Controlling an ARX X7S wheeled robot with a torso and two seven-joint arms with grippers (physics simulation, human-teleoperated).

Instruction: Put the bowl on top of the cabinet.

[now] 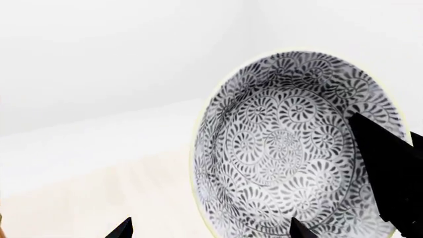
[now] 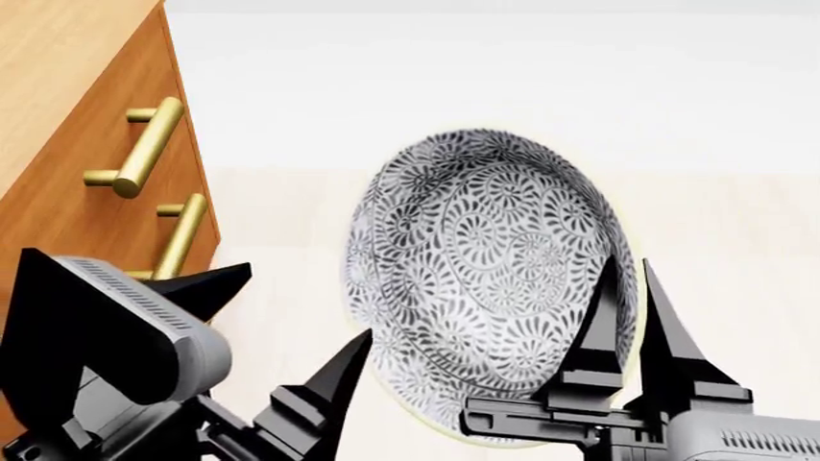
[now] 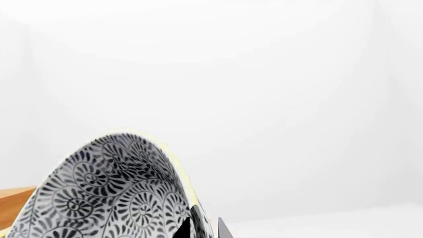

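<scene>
Right of the cabinet (image 2: 77, 202), right gripper (image 2: 624, 317) clamped on the bowl (image 2: 487, 279) rim; left gripper (image 2: 276, 317) apart, empty. Bowl probably rigid, slick, breakable; rim pinch fits.

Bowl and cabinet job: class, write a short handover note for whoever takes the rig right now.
Right gripper: shut on the rim of the bowl, one finger inside, one outside.
Left gripper: open, holding nothing, its fingers beside the bowl's near-left edge.
Bowl: lifted and tipped on edge, its patterned inside facing the head camera, to the right of the cabinet.
Done: bowl grasped and raised.
Left: carry it over the cabinet's lighter wood top, level it, set it down, release.
</scene>
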